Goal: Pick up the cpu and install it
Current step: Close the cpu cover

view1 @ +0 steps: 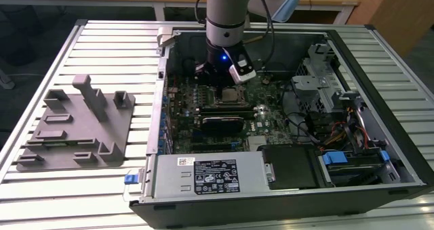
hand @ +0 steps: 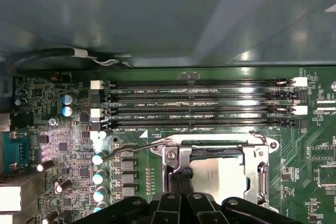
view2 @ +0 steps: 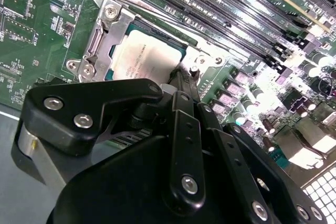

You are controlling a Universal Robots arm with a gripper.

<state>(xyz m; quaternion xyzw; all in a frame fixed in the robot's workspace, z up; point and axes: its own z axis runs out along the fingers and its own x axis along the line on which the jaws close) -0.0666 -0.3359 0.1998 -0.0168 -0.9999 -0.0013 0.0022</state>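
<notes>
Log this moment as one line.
stage: install | cpu: lying in socket | gripper: at cpu's edge, contact unclear

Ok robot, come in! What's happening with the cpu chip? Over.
Gripper low over the socket. Cpu flat inside it, right below. Nothing lying on it.

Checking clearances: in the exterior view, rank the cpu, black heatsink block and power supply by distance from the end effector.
1. cpu, in the socket, right beside it.
2. black heatsink block, mid-board.
3. power supply, case end nearest the camera.
</notes>
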